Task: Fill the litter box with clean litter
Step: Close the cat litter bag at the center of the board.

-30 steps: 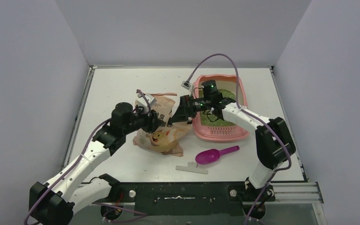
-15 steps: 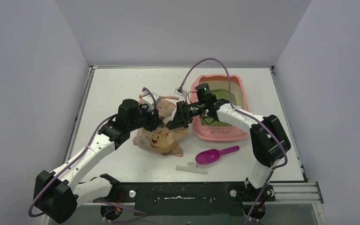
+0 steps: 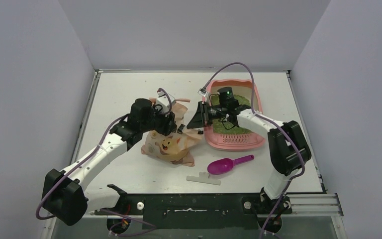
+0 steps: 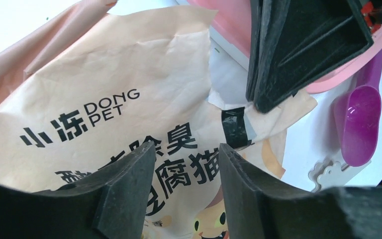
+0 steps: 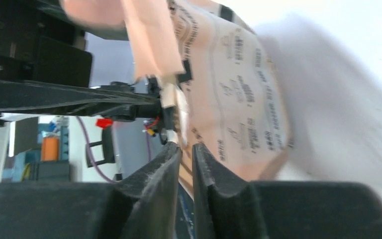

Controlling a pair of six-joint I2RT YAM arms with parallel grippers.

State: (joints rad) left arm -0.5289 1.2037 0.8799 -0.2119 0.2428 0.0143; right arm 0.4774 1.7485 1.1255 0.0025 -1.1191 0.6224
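At the far right part of the table [image 3: 124, 94] lies the pink litter box [image 3: 231, 143], its slotted strip at the near end. Green litter [image 3: 243, 102] covers its floor where the right arm does not hide it. The right arm reaches across the box towards the left, and the right gripper [image 5: 186, 147] sits just past the box's left rim. Its fingers are pressed nearly together on a thin edge of the paper bag [image 3: 171, 144], beside a patch of black tape.

That tan bag, printed with a cartoon cat and "DONG PET", lies crumpled on the table just left of the box, its torn pink top turned towards the far side. The left gripper [image 4: 186, 154] hangs over the bag's printed face from the left, fingers apart with only the print showing in the gap between them.

Nearer the arms' bases, a magenta scoop [image 3: 227, 164] lies on the table with its handle pointing right, and a small white plastic piece [image 3: 203, 178] lies just in front of it.
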